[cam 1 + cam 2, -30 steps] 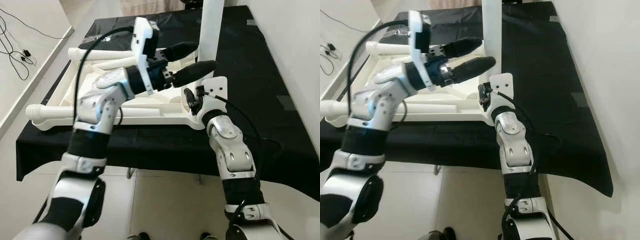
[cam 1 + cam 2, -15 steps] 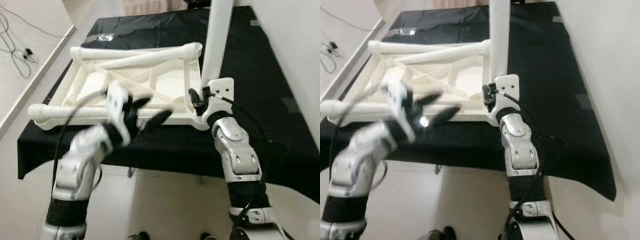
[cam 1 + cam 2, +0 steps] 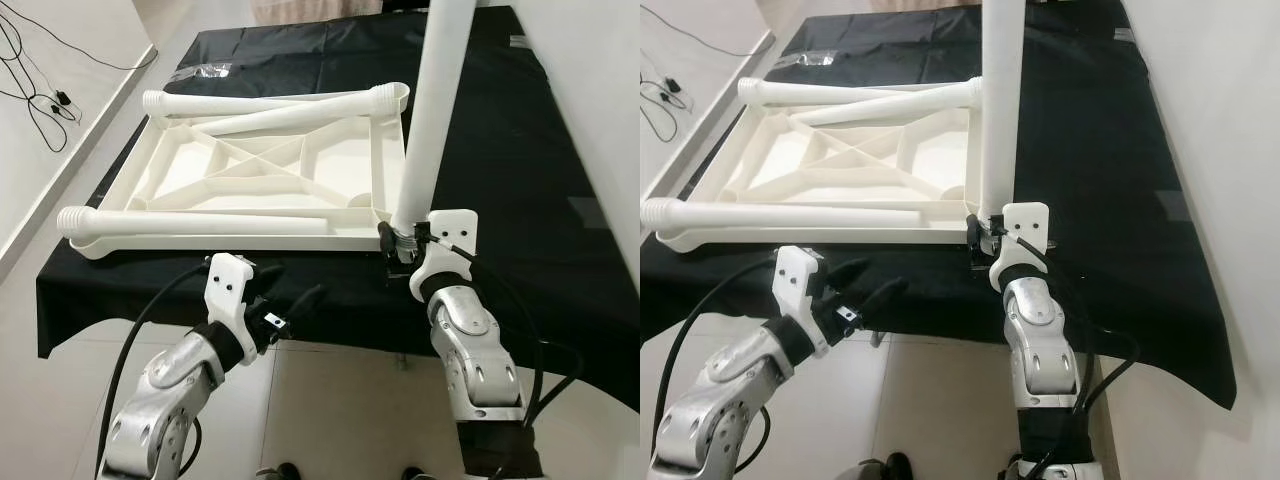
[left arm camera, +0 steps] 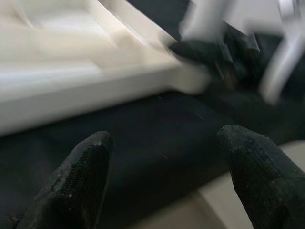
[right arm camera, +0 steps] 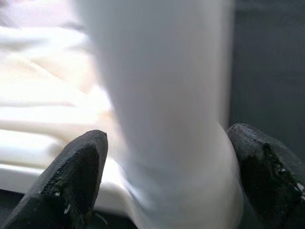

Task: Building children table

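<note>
Right hand [image 5: 164, 183] clamped around base of upright white plastic table leg [image 3: 432, 120], which it holds at near right corner of upside-down white ribbed plastic tabletop [image 3: 265, 185] on black-clothed desk [image 3: 520, 160]. Left hand [image 3: 287, 302] fingers wide apart, empty, at desk's near edge, apart from tabletop. Other white legs [image 3: 205, 222] lie across tabletop.

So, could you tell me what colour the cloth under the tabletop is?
Black cloth; clearest in the left eye view.
</note>
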Tool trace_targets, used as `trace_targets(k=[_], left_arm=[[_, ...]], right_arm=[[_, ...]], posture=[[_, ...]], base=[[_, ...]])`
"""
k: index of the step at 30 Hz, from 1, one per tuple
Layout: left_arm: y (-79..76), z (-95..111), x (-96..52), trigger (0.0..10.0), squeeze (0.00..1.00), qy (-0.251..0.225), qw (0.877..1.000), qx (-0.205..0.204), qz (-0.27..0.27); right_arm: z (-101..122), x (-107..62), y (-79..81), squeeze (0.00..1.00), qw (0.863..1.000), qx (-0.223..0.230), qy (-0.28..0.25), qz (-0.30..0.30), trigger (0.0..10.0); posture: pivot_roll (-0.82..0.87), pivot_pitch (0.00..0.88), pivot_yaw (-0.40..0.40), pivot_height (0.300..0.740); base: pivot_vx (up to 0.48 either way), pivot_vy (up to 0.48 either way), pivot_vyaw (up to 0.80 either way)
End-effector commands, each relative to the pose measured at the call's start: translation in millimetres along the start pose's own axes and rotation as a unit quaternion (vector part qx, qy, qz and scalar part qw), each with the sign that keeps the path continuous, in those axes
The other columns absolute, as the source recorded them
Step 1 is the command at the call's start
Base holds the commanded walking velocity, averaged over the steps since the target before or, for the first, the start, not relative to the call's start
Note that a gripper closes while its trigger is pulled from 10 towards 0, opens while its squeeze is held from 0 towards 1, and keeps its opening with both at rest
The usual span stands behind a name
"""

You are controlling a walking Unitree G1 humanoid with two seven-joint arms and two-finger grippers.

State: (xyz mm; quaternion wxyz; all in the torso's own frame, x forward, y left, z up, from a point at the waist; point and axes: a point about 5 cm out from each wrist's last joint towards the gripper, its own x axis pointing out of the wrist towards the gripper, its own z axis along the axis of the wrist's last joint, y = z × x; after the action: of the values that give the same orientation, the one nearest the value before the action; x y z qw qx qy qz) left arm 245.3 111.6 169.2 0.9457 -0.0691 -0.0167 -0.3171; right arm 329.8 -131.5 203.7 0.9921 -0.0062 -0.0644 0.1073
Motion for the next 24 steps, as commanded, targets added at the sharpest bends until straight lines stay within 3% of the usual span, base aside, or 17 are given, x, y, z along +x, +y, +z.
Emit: trace_targets(k=[1, 3, 6, 11, 12, 14, 19, 20, 21, 23, 24], left_arm=[[-4.9, -7, -7.1, 10.0, 0.00, 0.014, 1.000, 0.004, 0.003], [-9.6, -15, -13.3, 10.0, 0.00, 0.027, 1.000, 0.013, 0.001], [-14.6, -21, -18.2, 10.0, 0.00, 0.037, 0.999, 0.028, -0.005], [-18.3, -22, -21.7, 10.0, 0.00, 0.027, 1.000, 0.012, 0.004], [-23.1, -22, -22.4, 10.0, 0.00, 0.021, 1.000, 0.014, -0.002], [-25.4, -22, -22.3, 10.0, 0.00, 0.018, 1.000, 0.017, -0.006], [-30.6, -22, -21.7, 10.0, 0.00, 0.009, 0.999, 0.026, -0.017], [-30.6, -22, -21.7, 10.0, 0.00, 0.009, 0.999, 0.026, -0.017], [-31.8, -23, -20.9, 10.0, 0.00, 0.007, 0.999, 0.031, -0.019], [-31.8, -23, -20.9, 10.0, 0.00, 0.007, 0.999, 0.031, -0.019], [-33.6, -22, -20.5, 10.0, 0.00, 0.002, 0.999, 0.037, -0.025]], right_arm=[[18, 5.5, 10.6, 0.00, 0.995, 0.003, -0.040, 0.096, 10.0], [35, 12.8, 3.8, 0.00, 0.985, -0.013, -0.058, 0.160, 10.0], [49, 20.1, -6.8, 0.00, 0.975, -0.038, -0.070, 0.207, 10.0], [63, 27.4, -16.8, 0.00, 0.960, -0.054, -0.076, 0.263, 10.0], [66, 32.0, -22.3, 0.00, 0.950, -0.059, -0.063, 0.300, 10.0], [67, 32.5, -23.5, 0.00, 0.943, -0.068, -0.059, 0.321, 10.0], [56, 30.6, -24.2, 0.00, 0.904, -0.067, -0.012, 0.422, 10.0], [56, 30.6, -24.2, 0.00, 0.904, -0.067, -0.012, 0.422, 10.0], [50, 31.3, -24.0, 0.00, 0.903, -0.063, -0.001, 0.426, 7.5], [50, 31.3, -24.0, 0.00, 0.903, -0.063, -0.001, 0.426, 7.5], [43, 31.6, -23.6, 0.00, 0.900, -0.061, 0.009, 0.431, 0.0]], posture=[[0.00, 0.233, 0.111, 0.740], [0.01, 0.232, 0.106, 0.740], [0.01, 0.232, 0.094, 0.740], [0.02, 0.233, 0.089, 0.740], [0.02, 0.235, 0.081, 0.740], [0.02, 0.235, 0.072, 0.740], [0.03, 0.233, 0.068, 0.740], [0.03, 0.233, 0.068, 0.740], [0.03, 0.231, 0.066, 0.740], [0.03, 0.231, 0.066, 0.740], [0.03, 0.227, 0.064, 0.740]], base=[[0.000, 0.000, 0.00], [0.000, 0.000, 0.00], [0.000, 0.000, 0.00], [0.000, 0.000, 0.00], [0.000, 0.000, 0.00], [0.000, 0.000, 0.00], [0.000, 0.000, 0.00], [0.000, 0.000, 0.00], [0.000, 0.000, 0.00], [0.000, 0.000, 0.00], [0.000, 0.000, 0.00]])
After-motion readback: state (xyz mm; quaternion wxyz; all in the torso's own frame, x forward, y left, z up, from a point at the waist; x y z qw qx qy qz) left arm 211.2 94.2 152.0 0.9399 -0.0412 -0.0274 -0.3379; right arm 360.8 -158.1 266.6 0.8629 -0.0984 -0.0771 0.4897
